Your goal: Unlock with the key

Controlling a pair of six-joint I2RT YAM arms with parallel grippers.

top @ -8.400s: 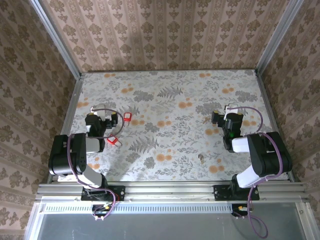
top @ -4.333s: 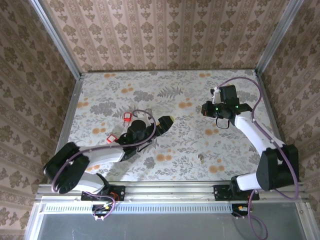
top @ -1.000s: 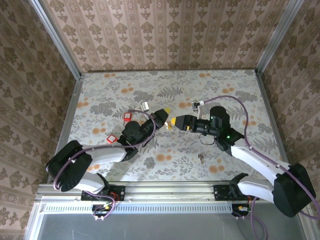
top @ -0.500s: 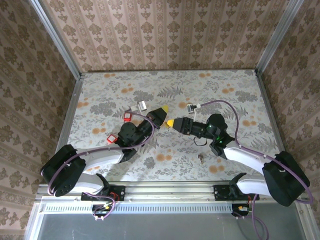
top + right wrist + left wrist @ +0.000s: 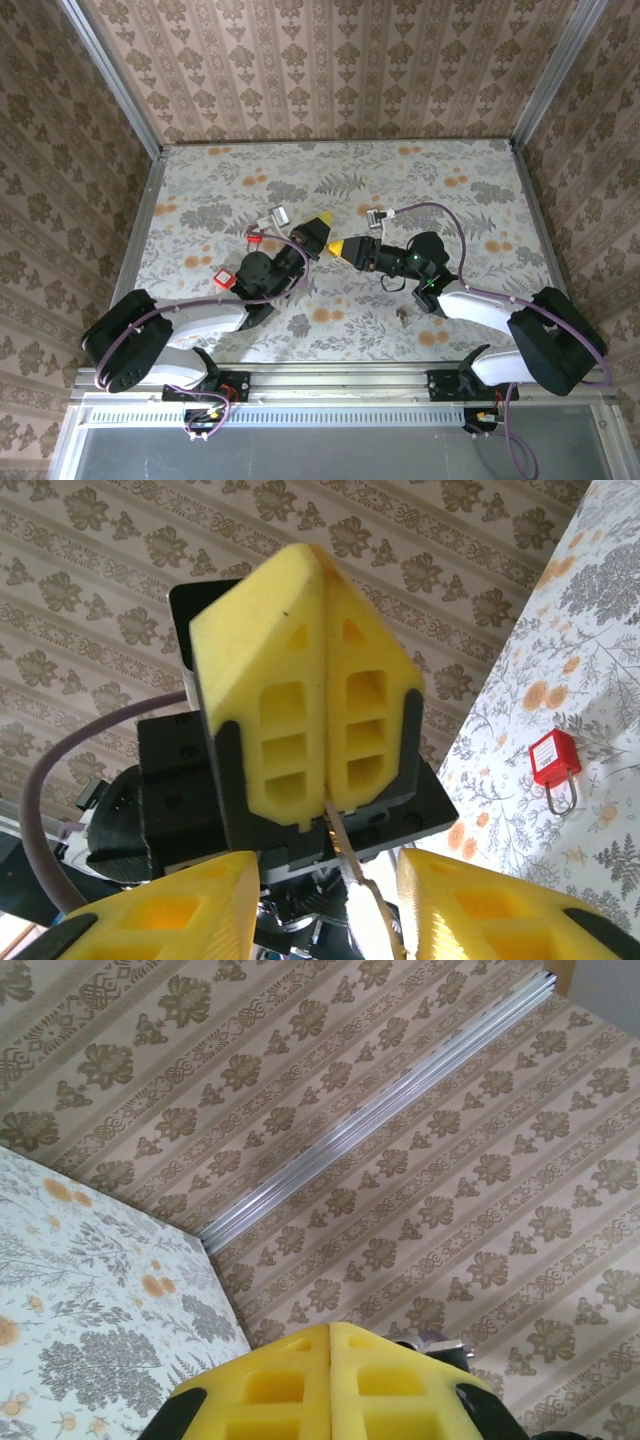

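Patterned wallpaper is boxing in the flowered table (image 5: 450, 190) on 3 sides, and over its middle the 2 arms are meeting almost tip to tip. The left gripper (image 5: 320, 220) is hanging raised with its yellow fingers pressed flat together. The right wrist camera is catching a thin pale sliver (image 5: 345, 865) poking out at their seam, and it is the key. The right gripper (image 5: 338, 247) is facing it, its own fingers partly open.

Now the bit that matters: the key (image 5: 402, 318) is held up in the left gripper's fingertips. From the right gripper it is sitting right in front, between its open fingers. The left arm is already holding it. The key's long axis is running from the left fingertips toward the right gripper. The 2 red padlocks (image 5: 225, 280) are waiting on the left side by the left arm, well apart from the key.
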